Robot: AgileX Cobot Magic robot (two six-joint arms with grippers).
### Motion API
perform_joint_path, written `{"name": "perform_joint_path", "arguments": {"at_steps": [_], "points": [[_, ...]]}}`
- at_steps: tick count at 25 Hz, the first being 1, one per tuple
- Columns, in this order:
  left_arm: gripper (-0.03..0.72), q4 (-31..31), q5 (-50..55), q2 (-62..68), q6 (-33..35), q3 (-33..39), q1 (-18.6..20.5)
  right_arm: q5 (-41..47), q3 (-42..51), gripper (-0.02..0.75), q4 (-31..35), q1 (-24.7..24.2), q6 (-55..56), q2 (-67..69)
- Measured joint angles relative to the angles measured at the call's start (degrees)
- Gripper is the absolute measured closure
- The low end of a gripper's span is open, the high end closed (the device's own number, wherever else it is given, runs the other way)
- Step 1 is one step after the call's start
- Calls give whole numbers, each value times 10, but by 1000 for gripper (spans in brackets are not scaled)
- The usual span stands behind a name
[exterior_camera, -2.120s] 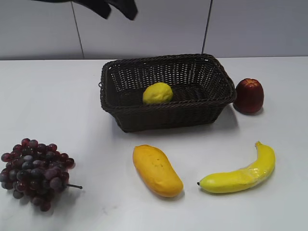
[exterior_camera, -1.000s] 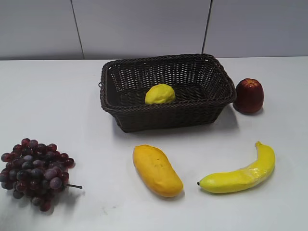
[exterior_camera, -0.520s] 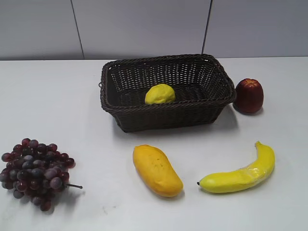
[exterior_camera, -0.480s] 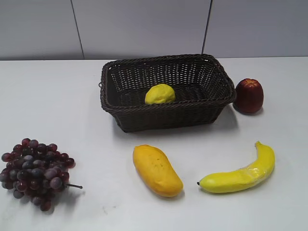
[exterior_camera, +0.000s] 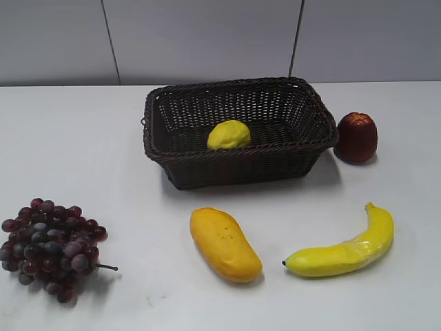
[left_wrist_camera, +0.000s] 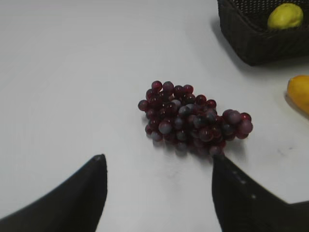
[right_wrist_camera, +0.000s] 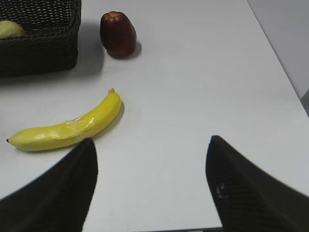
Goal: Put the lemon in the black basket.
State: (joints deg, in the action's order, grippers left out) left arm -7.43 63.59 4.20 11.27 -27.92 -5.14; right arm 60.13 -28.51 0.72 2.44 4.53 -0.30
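The lemon [exterior_camera: 229,134], bumpy-skinned and yellow-green, lies inside the black basket [exterior_camera: 238,165], near the middle of its floor. The basket is dark woven wicker with flared sides and a braided rim, sitting at the far centre of the table [exterior_camera: 83,152].

My left gripper [left_wrist_camera: 157,193] hangs spread wide, its two dark fingers apart with nothing between them, above a bunch of purple-red grapes [left_wrist_camera: 193,121] at the near left. My right gripper [right_wrist_camera: 149,186] is likewise spread and empty, over bare tabletop well short of a long curved yellow banana [right_wrist_camera: 67,128] whose middle shows a glossy, wrinkled patch.

A smooth orange-yellow mango [exterior_camera: 224,244] lies near centre, left of the banana. A dark red, ribbed, bell-shaped fruit [exterior_camera: 355,136] stands just right of the basket.

The table is plain matte white; behind it runs a pale grey panelled wall [exterior_camera: 207,38] with thin dark seams.
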Motion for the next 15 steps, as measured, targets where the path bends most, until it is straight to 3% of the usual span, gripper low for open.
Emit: {"name": "perform_joint_path", "arguments": {"at_steps": [15], "points": [[174, -14, -8, 0, 0, 3, 0, 0, 0, 167, 0, 0, 1, 0]]}}
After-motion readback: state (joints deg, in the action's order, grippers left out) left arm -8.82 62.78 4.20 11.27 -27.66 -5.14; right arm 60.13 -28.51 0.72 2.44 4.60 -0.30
